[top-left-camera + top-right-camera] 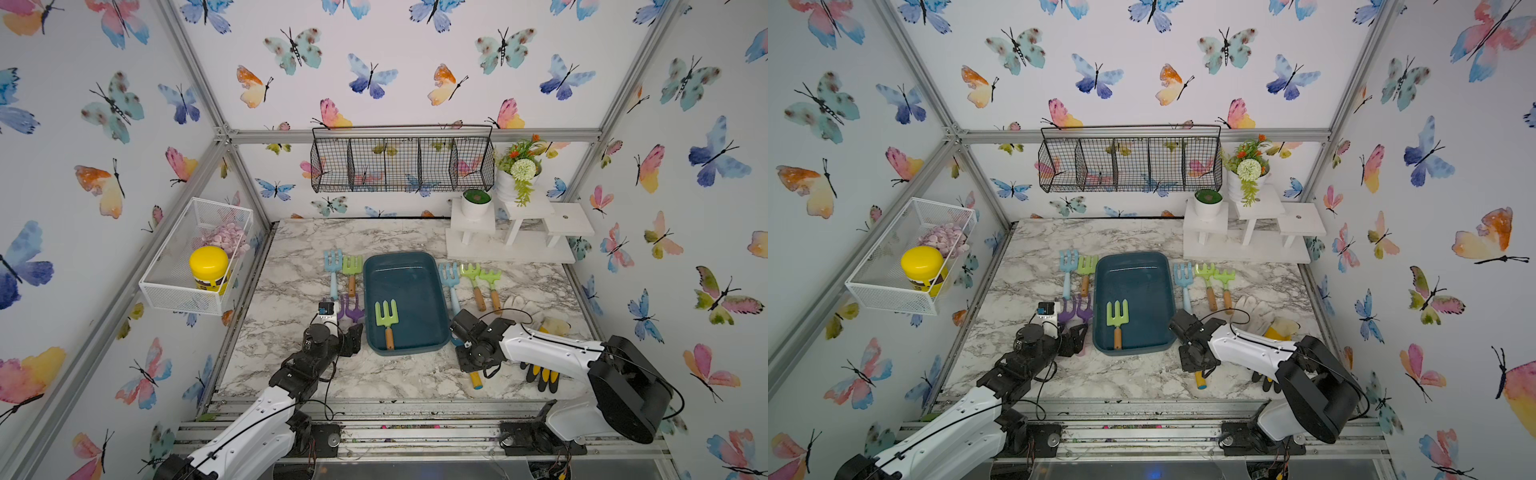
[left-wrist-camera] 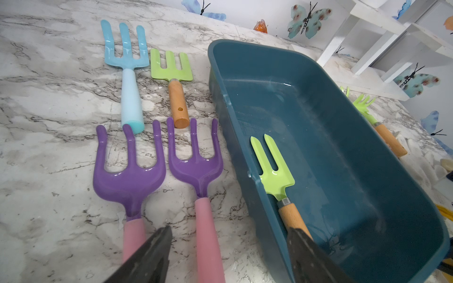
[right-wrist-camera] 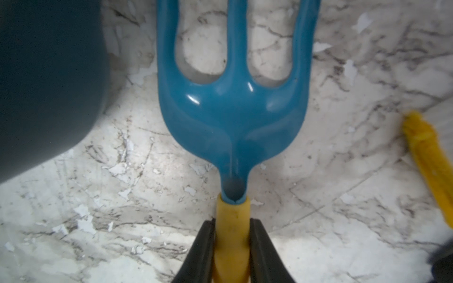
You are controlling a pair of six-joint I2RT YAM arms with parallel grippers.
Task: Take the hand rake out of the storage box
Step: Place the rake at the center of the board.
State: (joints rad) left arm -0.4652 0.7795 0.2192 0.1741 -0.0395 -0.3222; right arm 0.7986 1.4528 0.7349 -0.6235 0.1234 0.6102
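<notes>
Now the right tool (image 3: pixel 232 226) pinches the yellow handle of the blue rake (image 3: pixel 232 110) beside the storage box (image 2: pixel 343 171). The left tool (image 2: pixel 230 230) stands wide open, empty.

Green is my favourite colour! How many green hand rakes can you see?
4. One green hand rake lies in the storage box; another lies left of it on the table; two more lie right of it. Others may be hidden.

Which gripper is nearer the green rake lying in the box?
Left. The left gripper, open, hovers at the storage box wall beside the green rake. The right gripper, shut on the yellow-handled blue rake, is outside the box's opposite side.
</notes>
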